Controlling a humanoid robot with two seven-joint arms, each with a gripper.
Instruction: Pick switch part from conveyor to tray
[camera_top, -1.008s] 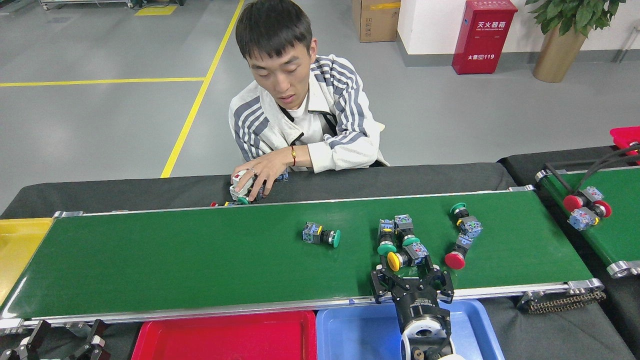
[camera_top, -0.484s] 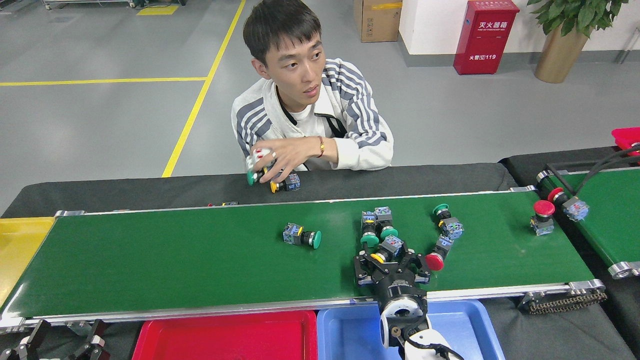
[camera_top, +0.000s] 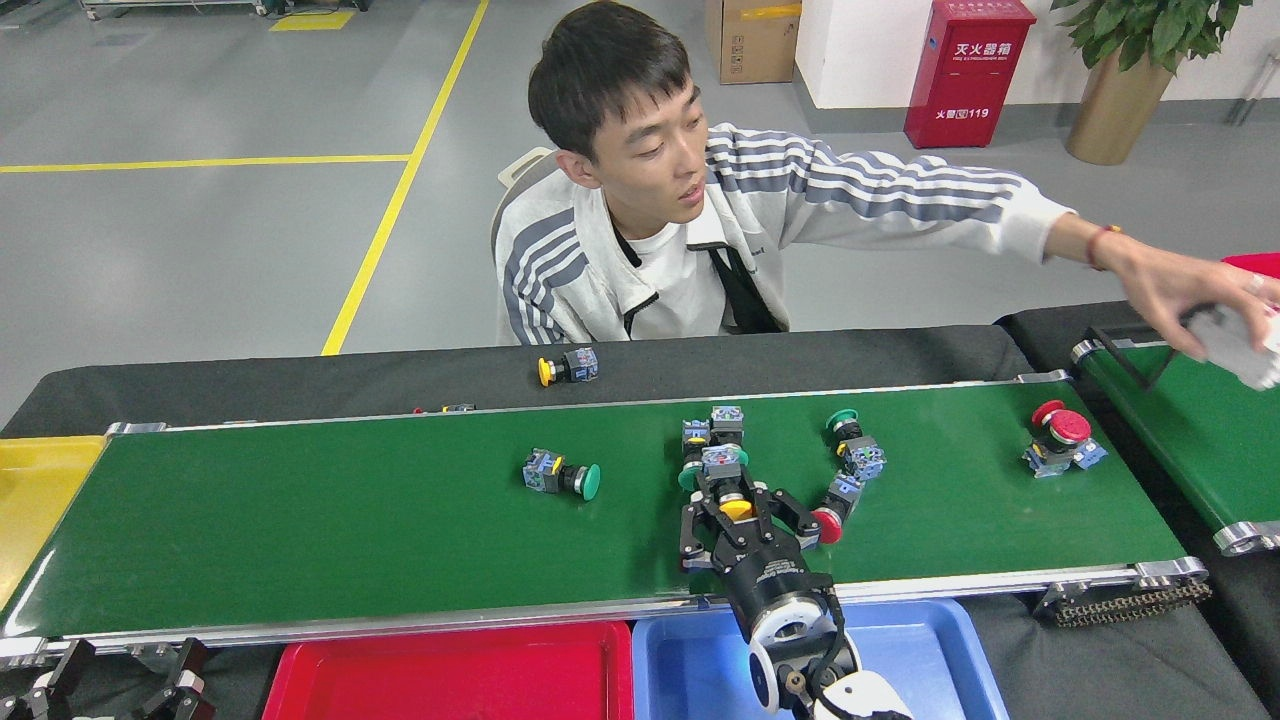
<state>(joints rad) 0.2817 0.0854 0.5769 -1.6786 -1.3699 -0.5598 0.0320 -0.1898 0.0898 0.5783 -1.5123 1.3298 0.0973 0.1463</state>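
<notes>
Jaws of your right gripper (camera_top: 737, 500) clasp yellow switch (camera_top: 736, 508); green switches (camera_top: 705, 455) crowd 12 o'clock, red switch (camera_top: 828, 522) at 3; arm slants up from blue tray (camera_top: 930, 650).

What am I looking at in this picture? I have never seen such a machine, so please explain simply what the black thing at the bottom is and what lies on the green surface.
The picture is taken from the robot's own head, looking down. The black claw is its right gripper, reaching over a green conveyor. Its fingers are around a yellow-capped switch part; whether they already squeeze it I cannot tell. More switch parts lie on the belt: one with a green cap to the left, and red-capped ones to the right. The left gripper rests at the bottom left corner. In front are a red tray and a blue tray. A person sits behind, stretching a hand toward a second belt.
</notes>
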